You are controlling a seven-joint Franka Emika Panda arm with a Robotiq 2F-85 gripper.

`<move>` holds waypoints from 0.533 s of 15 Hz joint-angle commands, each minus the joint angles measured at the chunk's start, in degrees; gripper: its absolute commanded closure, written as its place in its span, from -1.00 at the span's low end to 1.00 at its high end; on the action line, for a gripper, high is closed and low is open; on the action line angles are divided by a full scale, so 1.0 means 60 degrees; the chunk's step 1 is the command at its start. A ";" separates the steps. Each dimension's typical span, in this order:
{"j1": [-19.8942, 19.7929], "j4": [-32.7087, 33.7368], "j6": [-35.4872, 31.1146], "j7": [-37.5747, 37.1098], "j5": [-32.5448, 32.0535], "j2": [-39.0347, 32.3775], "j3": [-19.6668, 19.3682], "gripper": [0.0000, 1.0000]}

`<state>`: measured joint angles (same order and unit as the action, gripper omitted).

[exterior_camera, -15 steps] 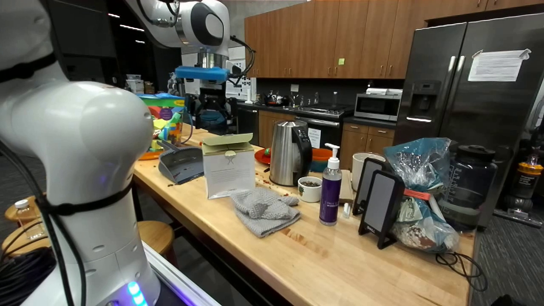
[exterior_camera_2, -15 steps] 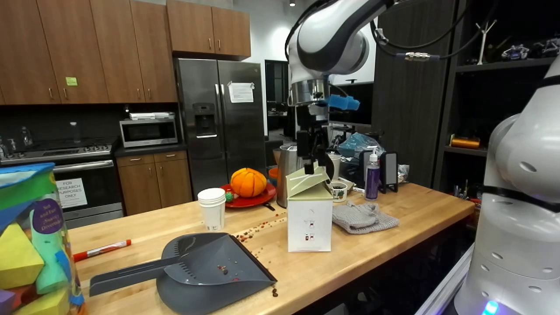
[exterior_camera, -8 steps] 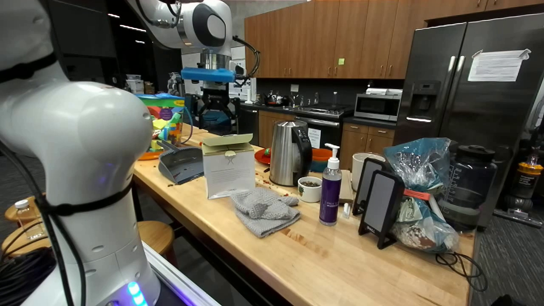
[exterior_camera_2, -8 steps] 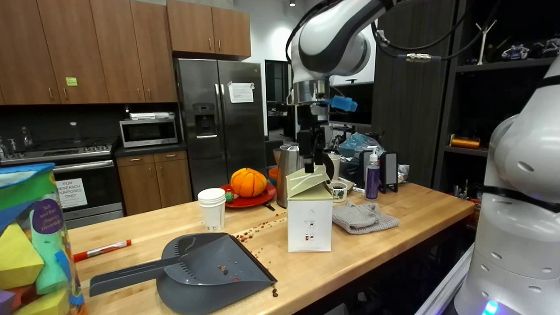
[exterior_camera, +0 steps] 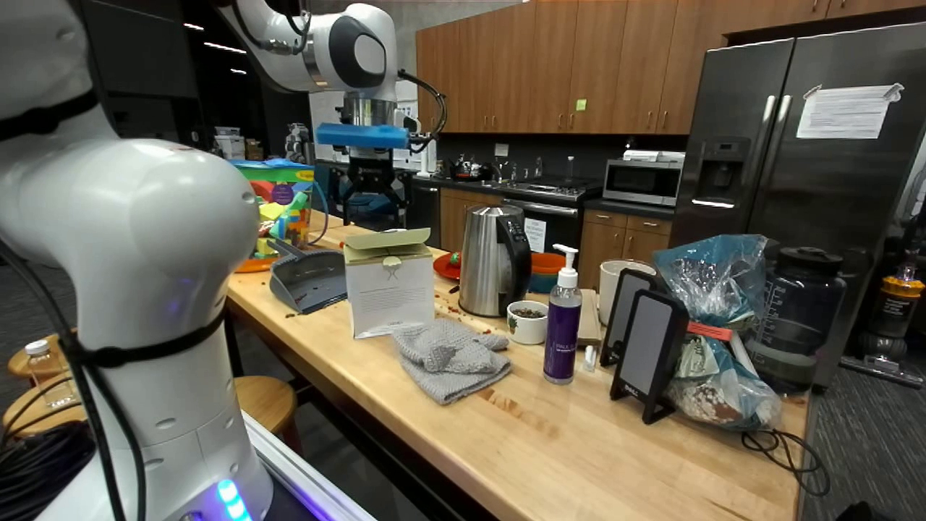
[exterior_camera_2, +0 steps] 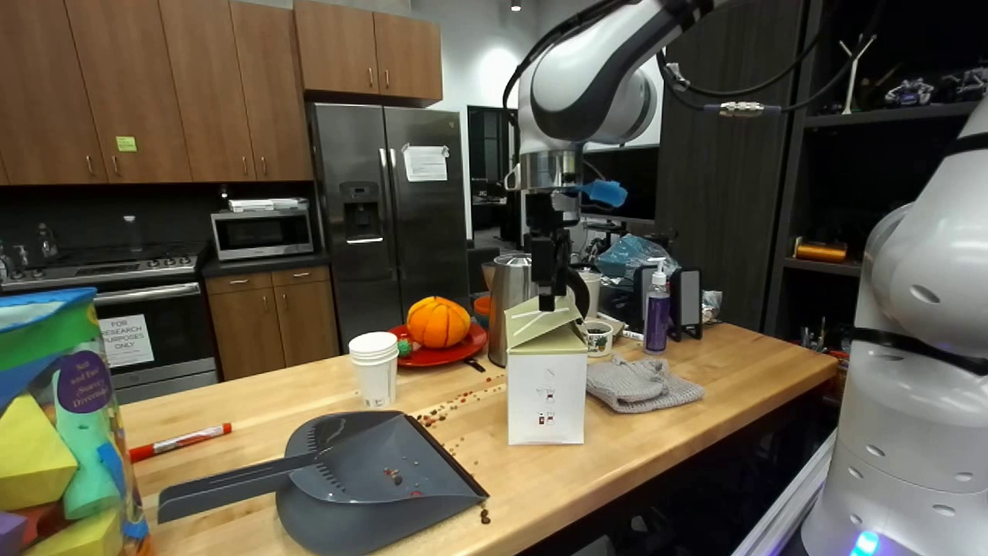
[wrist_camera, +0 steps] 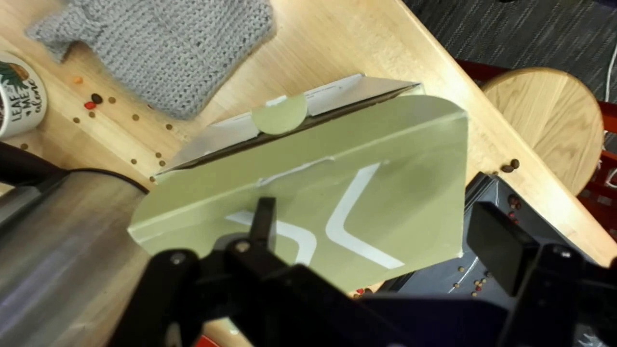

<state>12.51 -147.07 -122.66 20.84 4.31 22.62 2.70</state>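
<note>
In an exterior view: end effector (exterior_camera: 373, 215) is hanging empty, jaws parted | in an exterior view: box (exterior_camera_2: 546, 398) is standing on the tabletop (exterior_camera_2: 749, 355) beside cloth (exterior_camera_2: 644, 386) | wrist view: it's looking light, crushable, best held below the lid (wrist_camera: 318, 193)

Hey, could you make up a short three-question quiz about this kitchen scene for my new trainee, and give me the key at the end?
1. Open question: in the wrist view, what fills most of the gap between the spread fingers of the black two-fingered gripper?
2. True or false: the ribbed orange pumpkin sits on the round red plate.
3. Counting: how many black, grey-fronted speakers stand near the clear pump bottle with the purple label?

Key: 1. The white cardboard box with the olive-green lid. 2. True. 3. Two.
</note>
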 commanded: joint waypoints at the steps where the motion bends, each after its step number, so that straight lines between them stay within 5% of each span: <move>1: -0.0135 -0.0201 -0.0486 0.0417 -0.0117 -0.0048 -0.0117 -1.00; 8: -0.0110 -0.0474 -0.1254 0.1054 0.0028 -0.0250 -0.0322 -1.00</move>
<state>11.93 -149.33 -128.28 24.59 4.29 21.60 1.81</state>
